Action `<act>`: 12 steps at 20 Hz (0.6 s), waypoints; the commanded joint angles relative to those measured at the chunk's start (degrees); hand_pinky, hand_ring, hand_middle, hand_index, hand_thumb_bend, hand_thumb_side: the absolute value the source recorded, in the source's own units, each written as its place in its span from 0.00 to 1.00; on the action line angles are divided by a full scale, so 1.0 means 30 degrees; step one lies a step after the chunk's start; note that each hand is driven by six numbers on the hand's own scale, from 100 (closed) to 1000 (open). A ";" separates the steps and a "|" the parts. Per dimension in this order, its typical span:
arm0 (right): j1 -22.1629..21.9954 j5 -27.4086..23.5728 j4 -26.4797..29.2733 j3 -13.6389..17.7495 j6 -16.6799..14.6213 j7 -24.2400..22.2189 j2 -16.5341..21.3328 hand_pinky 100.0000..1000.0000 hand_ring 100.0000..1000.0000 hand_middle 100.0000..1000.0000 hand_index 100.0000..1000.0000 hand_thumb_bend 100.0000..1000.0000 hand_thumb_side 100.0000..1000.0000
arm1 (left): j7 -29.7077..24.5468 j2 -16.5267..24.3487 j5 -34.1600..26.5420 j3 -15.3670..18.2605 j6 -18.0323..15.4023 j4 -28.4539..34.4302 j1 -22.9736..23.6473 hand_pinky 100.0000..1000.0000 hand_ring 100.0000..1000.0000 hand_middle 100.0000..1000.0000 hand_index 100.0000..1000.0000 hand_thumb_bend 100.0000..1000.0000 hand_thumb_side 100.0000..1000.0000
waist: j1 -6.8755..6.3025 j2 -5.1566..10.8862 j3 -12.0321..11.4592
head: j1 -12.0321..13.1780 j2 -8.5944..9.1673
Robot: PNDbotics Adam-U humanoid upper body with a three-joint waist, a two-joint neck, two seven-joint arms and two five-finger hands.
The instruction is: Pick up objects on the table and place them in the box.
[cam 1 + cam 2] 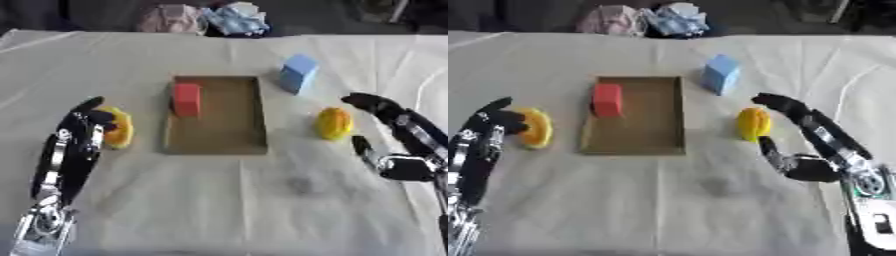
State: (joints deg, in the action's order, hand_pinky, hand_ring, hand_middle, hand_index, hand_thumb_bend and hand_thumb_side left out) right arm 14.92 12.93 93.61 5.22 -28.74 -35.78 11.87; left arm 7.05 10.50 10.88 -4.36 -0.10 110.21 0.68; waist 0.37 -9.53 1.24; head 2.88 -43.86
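Right hand (802, 145) is hovering open just beside the right yellow object (752, 123) on the bench (227, 200), thumb and fingers spread. Left hand (80, 135), fingers relaxed, is hovering near another yellow piece (119, 129). Next, probably: closing, lifting, carrying to the box (254, 115), where a red block (185, 99) is already lying.

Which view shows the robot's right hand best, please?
The right eye view: the right hand shows whole, open beside the yellow object. In the left eye view its wrist is cut by the picture's edge.

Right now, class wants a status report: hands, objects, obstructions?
Left robot hand open beside one yellow object. Right robot hand open beside other yellow object. Red block boxed; blue block out.
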 commanded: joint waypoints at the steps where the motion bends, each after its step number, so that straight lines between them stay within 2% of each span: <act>1: 0.0156 -0.0145 0.0257 0.0062 -0.0094 -0.0096 0.0192 0.98 0.96 0.88 0.97 0.00 0.26 | 0.0061 0.0157 0.0062 0.0116 -0.0025 0.0279 -0.0113 0.73 0.59 0.57 0.85 0.00 0.75 | 0.0172 0.0274 0.0016 | 0.0036 -0.0087; 12: 0.0145 -0.0169 0.0245 0.0071 -0.0077 -0.0106 0.0191 0.98 0.96 0.88 0.97 0.00 0.26 | 0.0057 0.0156 0.0063 0.0119 -0.0023 0.0266 -0.0109 0.73 0.59 0.57 0.85 0.00 0.75 | 0.0185 0.0277 -0.0010 | 0.0043 -0.0087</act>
State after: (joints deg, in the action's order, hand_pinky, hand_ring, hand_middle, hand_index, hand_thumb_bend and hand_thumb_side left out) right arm 14.86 12.91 93.61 5.22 -28.72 -35.79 11.87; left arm 7.05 10.50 10.88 -4.36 -0.10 110.21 0.68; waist 0.37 -9.53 1.24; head 2.89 -43.86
